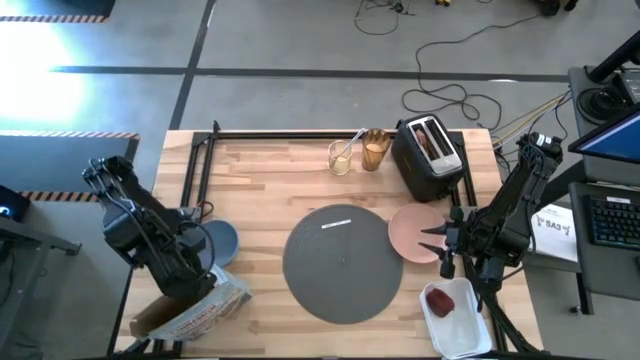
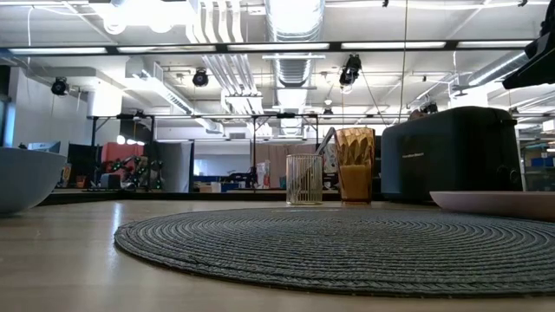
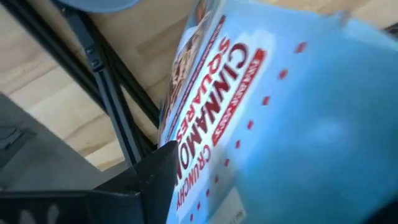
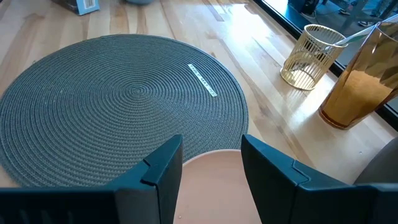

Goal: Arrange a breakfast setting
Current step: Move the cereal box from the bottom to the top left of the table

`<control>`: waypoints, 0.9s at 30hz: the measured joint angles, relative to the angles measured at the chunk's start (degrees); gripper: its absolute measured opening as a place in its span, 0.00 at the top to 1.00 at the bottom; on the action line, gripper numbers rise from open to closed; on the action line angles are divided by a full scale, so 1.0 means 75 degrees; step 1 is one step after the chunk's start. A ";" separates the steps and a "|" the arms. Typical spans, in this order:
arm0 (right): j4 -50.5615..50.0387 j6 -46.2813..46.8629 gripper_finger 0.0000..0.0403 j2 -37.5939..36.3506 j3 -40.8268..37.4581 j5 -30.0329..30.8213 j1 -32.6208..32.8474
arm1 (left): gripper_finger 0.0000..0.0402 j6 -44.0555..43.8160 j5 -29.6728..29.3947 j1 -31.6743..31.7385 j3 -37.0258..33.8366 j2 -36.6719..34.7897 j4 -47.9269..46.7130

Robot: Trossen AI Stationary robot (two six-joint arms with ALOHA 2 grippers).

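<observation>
The round dark-grey mat [image 1: 340,262] lies mid-table. The pink plate [image 1: 412,232] rests flat at its right edge, and my right gripper [image 4: 211,165] stands open just over the plate's near-right rim, touching nothing. The blue bowl [image 1: 222,240] sits left of the mat. At the far edge stand the amber tumbler [image 1: 375,150] and a wire cup [image 1: 341,158] with the metal spoon [image 1: 353,143] leaning in it. The toast slice [image 1: 428,140] sticks out of the toaster. The red apple [image 1: 440,300] lies on the white tray. My left gripper [image 1: 190,285] is right at a cereal box [image 3: 249,106].
The black toaster [image 1: 430,160] stands at the far right, behind the plate. The white tray [image 1: 460,318] sits at the near right corner. The cereal box [image 1: 195,310] stands at the near left corner. A black metal frame [image 1: 200,170] runs along the far and left edges.
</observation>
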 joint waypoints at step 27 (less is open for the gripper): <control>0.0001 0.0000 0.62 -0.0001 0.0000 -0.0001 -0.0003 | 1.00 0.1053 -0.0158 0.0981 -0.0056 0.0492 0.1108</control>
